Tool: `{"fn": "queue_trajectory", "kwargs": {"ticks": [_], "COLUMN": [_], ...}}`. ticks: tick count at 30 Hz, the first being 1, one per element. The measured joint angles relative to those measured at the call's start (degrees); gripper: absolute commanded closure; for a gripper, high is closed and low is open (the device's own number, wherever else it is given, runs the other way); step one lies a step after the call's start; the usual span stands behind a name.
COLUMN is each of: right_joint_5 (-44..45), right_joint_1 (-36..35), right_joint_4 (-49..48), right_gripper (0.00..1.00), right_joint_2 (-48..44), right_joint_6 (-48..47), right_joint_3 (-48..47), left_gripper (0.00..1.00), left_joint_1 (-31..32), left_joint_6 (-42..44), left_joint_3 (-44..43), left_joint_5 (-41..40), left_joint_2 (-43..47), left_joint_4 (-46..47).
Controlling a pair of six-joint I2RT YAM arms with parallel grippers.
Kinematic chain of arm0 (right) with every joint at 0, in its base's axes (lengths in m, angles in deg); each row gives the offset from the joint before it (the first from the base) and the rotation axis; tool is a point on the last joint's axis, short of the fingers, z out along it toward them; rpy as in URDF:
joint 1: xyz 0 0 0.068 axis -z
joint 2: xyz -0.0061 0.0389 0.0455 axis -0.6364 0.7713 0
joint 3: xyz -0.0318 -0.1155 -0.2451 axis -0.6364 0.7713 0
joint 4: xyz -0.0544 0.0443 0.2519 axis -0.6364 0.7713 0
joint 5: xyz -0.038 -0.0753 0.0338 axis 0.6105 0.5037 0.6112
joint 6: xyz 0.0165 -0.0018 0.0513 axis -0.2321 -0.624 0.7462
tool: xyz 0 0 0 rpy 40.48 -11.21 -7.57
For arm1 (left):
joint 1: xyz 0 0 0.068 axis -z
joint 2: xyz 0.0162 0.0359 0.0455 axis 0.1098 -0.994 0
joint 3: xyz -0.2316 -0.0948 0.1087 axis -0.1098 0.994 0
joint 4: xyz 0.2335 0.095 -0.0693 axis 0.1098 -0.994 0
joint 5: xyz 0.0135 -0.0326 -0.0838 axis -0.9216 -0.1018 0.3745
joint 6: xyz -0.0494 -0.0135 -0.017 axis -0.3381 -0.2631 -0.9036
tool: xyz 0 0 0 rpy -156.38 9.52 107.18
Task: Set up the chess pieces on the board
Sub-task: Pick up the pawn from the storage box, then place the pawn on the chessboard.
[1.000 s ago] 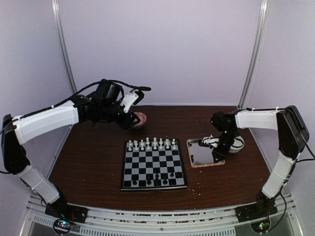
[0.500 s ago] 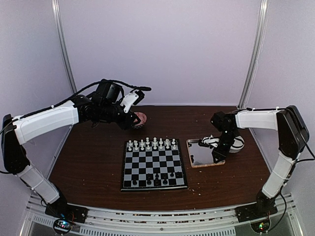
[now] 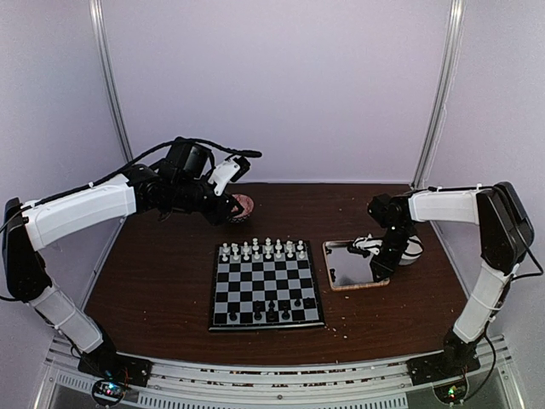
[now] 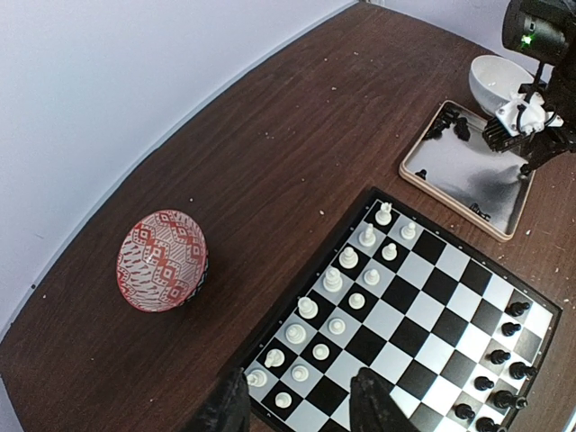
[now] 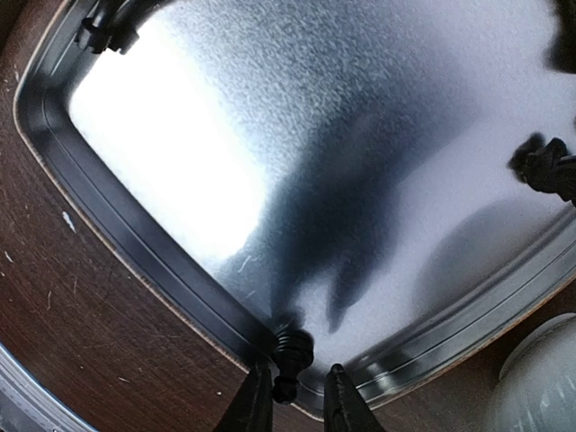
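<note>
Top view. The board [image 3: 266, 292] lies flat mid-table. White pieces [image 3: 267, 249] line its far edge and black pieces [image 3: 272, 305] stand along its near side, too small here for me to count. I see three containers: a tray [image 3: 333, 277] just right of the board, a white bowl [image 3: 412, 250] to the right of the tray, and a patterned bowl [image 3: 243, 207] beyond the board. The left gripper [image 3: 232, 209] hangs by the patterned bowl. The right gripper [image 3: 379, 274] is low over the tray.

Left wrist. I count sixteen white pieces in two rows, and at least eight black ones before the frame cuts them off. The tray holds a few black pieces. The patterned bowl looks empty. The left gripper's jaws are partly spread and hold nothing.

Right wrist. The right gripper's jaws are drawn close about one black piece [image 5: 290, 351] at the tray's rim. I cannot tell whether they pinch it. Two more dark pieces sit at the tray's edges.
</note>
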State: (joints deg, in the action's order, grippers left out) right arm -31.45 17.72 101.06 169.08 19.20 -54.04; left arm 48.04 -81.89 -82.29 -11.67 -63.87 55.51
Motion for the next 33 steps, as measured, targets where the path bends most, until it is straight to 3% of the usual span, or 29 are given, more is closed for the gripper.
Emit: {"fn": "queue_trajectory", "kwargs": {"ticks": [11,22,33], "right_joint_5": [-0.8,-1.3,-3.8], "right_joint_1": [0.0,-1.1,-17.2], "right_joint_4": [0.6,5.0,11.8], "right_gripper": [0.95,0.96,0.95], "right_joint_2": [0.9,-1.3,2.7], "right_joint_6": [0.1,0.1,-0.5], "right_joint_3": [-0.4,-8.5,-27.5], "left_gripper": [0.62,0.61,0.61], "left_joint_1": [0.0,0.0,-2.3], "left_joint_6": [0.0,0.0,-0.5], "left_joint_3": [0.0,0.0,0.0], "left_joint_5": [0.0,-0.3,-0.6], "left_joint_2": [0.0,0.0,0.6], "left_joint_4": [0.0,0.0,0.0]}}
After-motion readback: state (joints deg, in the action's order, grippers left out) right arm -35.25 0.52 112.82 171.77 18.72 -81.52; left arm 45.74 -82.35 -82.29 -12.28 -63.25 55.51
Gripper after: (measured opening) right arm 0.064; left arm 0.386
